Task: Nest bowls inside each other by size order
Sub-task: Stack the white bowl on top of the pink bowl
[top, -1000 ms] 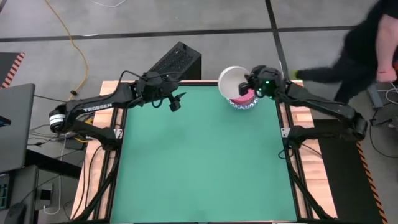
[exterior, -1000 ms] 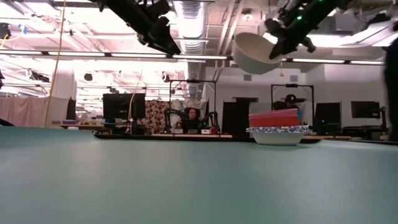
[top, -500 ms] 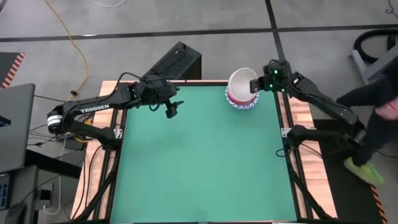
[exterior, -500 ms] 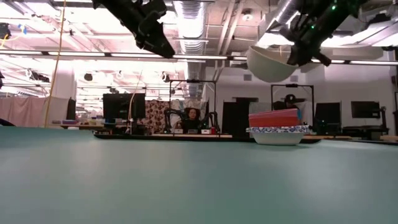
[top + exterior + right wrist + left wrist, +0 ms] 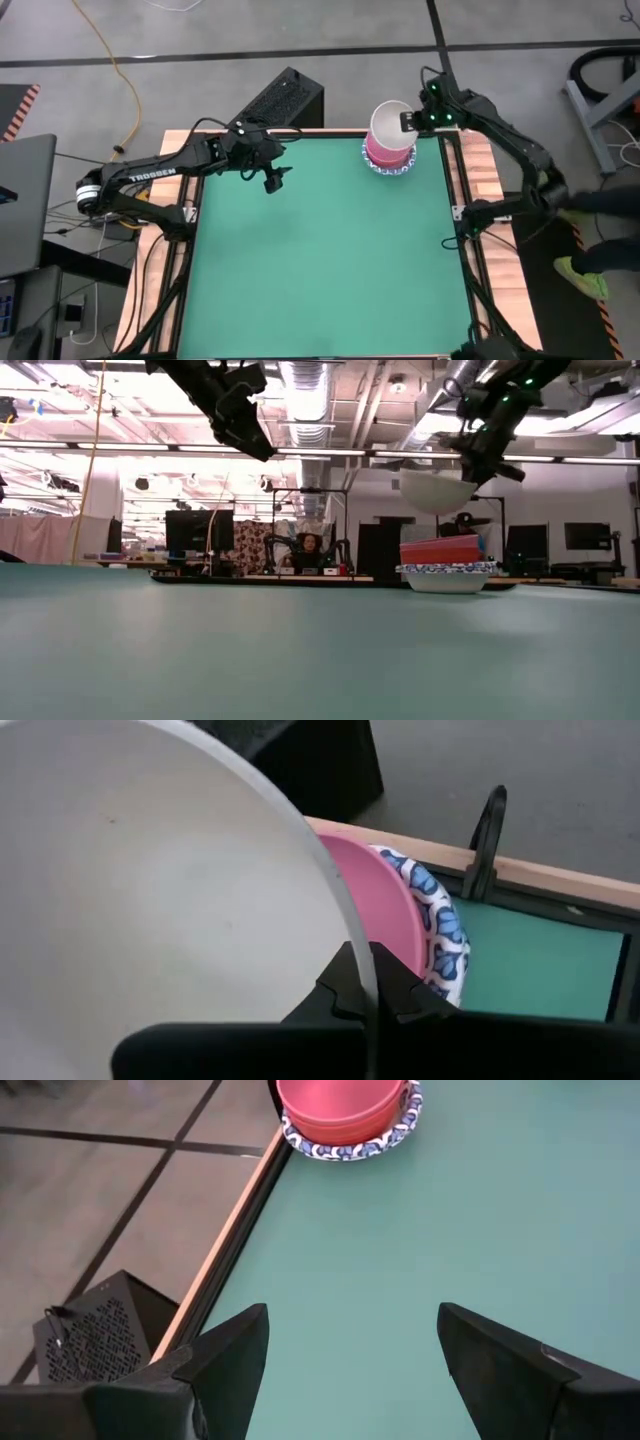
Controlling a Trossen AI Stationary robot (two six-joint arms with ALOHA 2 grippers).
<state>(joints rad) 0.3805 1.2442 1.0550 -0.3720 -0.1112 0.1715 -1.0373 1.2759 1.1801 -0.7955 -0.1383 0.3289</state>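
One plain off-white bowl hangs in the air right over the stack at the table's far right corner, its rim pinched by the right gripper. Below it sits a pink bowl nested in a blue-patterned bowl; from the low view there also looks to be a red layer in that stack, though I can't say for sure.

My guess at what could go wrong: the white bowl looks about as wide as the pink one, so if it's let go a bit off-centre it may perch on the rim, tip, or nudge the whole stack toward the nearby table edge.

Over on the far left side, the left gripper hovers above the green table, fingers spread wide, holding nothing.

Only readable writing I can find is "TROSSEN" on the left arm.
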